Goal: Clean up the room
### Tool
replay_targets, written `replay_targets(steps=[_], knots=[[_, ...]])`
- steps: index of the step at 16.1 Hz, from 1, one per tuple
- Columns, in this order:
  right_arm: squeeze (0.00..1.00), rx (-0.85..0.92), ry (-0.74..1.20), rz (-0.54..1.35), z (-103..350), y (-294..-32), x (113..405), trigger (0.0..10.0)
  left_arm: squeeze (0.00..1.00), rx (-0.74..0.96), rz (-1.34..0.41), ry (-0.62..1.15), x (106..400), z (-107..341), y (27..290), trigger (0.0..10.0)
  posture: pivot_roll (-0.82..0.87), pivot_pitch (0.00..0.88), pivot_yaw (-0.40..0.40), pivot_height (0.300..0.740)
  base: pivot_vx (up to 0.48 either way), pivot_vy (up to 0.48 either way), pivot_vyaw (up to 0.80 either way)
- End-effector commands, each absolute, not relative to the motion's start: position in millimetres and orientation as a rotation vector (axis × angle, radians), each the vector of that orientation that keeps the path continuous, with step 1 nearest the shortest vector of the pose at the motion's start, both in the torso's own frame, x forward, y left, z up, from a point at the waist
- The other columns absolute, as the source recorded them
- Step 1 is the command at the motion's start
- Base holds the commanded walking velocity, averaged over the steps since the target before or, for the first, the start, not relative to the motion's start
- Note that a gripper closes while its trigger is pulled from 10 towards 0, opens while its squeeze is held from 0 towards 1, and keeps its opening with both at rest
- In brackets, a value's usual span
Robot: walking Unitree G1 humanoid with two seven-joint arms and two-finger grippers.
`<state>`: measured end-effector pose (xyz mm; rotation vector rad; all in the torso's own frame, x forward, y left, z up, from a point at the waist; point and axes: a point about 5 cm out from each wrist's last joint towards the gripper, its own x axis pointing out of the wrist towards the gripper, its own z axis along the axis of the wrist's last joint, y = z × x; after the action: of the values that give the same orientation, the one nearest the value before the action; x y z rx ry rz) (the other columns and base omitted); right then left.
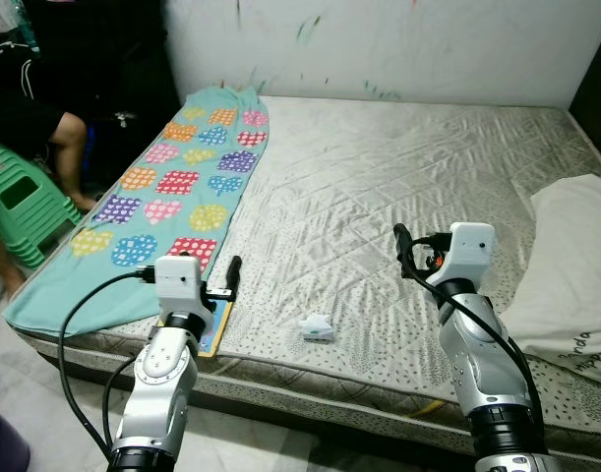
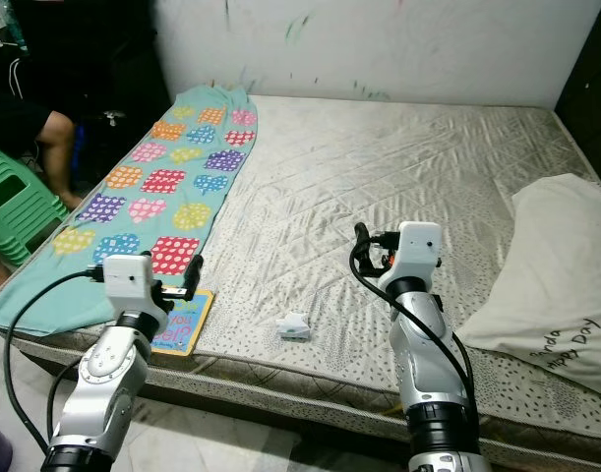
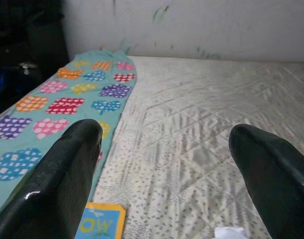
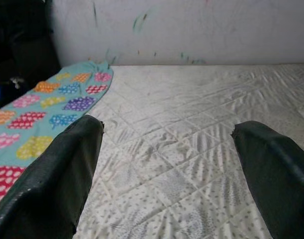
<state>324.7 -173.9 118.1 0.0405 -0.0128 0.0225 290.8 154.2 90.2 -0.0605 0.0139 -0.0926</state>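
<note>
A bare patterned mattress [image 1: 379,167] lies before me. A teal blanket [image 1: 172,187] with coloured hearts runs along its left side. At the front edge, just right of the blanket, lies a blue and yellow book [image 1: 213,332], seen too in the left wrist view [image 3: 102,224]. A small crumpled white paper [image 1: 318,328] rests to the right of the book. My left gripper [image 3: 166,132] hovers open over the book's near end. My right gripper [image 4: 167,127] is open above the bare mattress, right of the paper. Neither holds anything.
A white pillow [image 1: 566,275] lies at the mattress's right edge. A person [image 1: 30,113] sits at the far left beside stacked green plastic stools [image 1: 20,202]. A stained white wall [image 1: 398,44] backs the bed. Pale floor [image 1: 44,393] runs along the front.
</note>
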Motion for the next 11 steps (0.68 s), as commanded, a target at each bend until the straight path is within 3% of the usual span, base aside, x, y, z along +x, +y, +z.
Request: replay_targets(steps=[1,6,8,11], knots=[[0.00,0.033,-0.012,0.029,117.0,-170.5,324.7,10.0,0.00,-0.061,-0.101,0.006,293.4,92.4,156.1,10.0,-0.06,0.011,0.052,0.740,0.000,0.000,0.40],[0.00,0.052,-0.010,0.020,116.5,-171.7,324.3,10.0,0.00,-0.089,-0.145,0.001,289.3,91.2,146.5,10.0,-0.06,0.015,0.052,0.740,0.000,0.000,0.09],[0.00,0.059,-0.004,0.015,116.0,-173.3,324.2,10.0,0.00,-0.100,-0.157,-0.005,288.9,92.0,145.1,10.0,-0.07,0.018,0.048,0.740,0.251,0.000,0.00],[0.00,0.063,-0.004,0.015,116.4,-173.3,325.3,10.0,0.00,-0.118,-0.152,0.014,289.3,89.9,144.3,10.0,-0.07,0.019,0.048,0.740,0.180,0.000,-0.61]])
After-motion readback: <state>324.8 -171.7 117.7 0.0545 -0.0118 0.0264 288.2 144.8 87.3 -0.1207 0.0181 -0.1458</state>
